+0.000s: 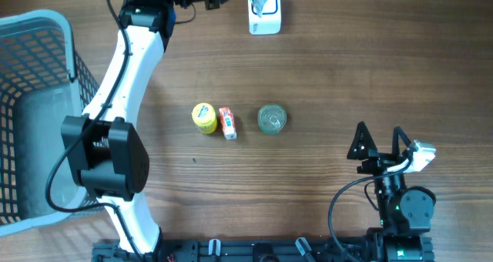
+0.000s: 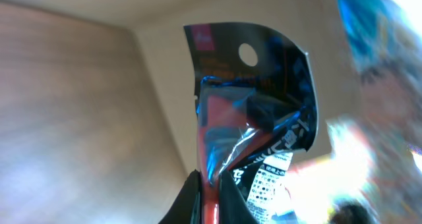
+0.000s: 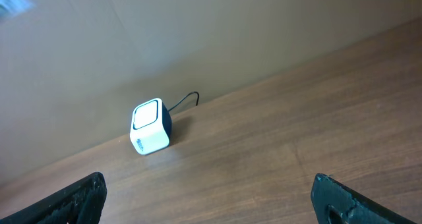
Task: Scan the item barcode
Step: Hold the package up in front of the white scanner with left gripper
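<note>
At the far edge over the scanner, the left gripper pinches a crumpled foil packet whose creases and glare could well spoil the scan.

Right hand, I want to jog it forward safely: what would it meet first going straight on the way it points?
Probably bare table, then the wall; the scanner sits left of that line.
</note>
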Robot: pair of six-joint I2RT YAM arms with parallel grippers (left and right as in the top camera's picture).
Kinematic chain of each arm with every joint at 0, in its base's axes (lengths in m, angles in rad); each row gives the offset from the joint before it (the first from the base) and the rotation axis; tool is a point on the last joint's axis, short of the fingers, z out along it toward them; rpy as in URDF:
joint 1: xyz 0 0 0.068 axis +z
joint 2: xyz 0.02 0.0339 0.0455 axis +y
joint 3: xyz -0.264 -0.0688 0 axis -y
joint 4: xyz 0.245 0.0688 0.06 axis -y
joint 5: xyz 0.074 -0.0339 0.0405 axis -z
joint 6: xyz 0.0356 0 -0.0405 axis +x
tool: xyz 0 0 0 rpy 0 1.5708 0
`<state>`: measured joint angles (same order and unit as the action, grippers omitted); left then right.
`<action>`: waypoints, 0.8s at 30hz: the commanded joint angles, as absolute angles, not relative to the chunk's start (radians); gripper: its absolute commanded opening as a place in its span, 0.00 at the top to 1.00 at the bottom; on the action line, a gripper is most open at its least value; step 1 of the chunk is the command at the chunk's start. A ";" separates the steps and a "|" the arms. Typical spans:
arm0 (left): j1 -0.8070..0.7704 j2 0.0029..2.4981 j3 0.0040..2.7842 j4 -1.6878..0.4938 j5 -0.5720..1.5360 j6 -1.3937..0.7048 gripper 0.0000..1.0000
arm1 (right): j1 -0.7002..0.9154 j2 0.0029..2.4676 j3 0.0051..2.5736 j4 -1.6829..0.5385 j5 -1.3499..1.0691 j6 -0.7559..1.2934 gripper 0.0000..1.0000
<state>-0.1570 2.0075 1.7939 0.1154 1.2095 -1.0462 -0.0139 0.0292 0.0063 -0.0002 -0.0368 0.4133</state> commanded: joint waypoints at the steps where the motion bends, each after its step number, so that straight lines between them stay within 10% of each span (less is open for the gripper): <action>1: -0.200 1.995 1.801 -0.091 0.745 -0.747 0.96 | -0.010 0.023 0.005 0.001 -0.047 0.395 0.00; 10: -0.475 1.995 1.801 -0.356 -0.141 -0.312 0.96 | -0.010 0.023 0.005 0.001 -0.046 0.395 0.00; 24: -0.422 2.125 1.801 -0.259 -0.357 0.258 0.96 | -0.010 0.023 0.005 0.001 -0.046 0.395 0.00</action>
<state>-0.4145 2.0991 1.7931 -0.3016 -0.3416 0.1505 -0.0139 0.0288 0.0059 -0.0010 -0.0372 0.4133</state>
